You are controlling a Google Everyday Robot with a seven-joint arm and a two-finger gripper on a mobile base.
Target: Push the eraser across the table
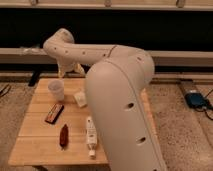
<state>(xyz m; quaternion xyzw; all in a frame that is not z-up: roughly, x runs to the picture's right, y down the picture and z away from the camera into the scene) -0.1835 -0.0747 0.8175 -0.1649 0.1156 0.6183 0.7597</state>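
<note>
The eraser (54,113), a flat dark bar with a reddish edge, lies on the left part of the light wooden table (40,150), just in front of a translucent cup (56,90). My arm rises from the right, bends at an elbow high on the left, and comes down to the gripper (69,69) above the table's far edge. The gripper is behind the cup, well apart from the eraser and touching nothing that I can see.
A small white block (80,98) lies right of the cup. A slim reddish-brown pointed object (63,135) and a long white object (90,134) lie near the front. My bulky arm link (122,105) hides the table's right half. A blue device (196,99) sits on the floor at right.
</note>
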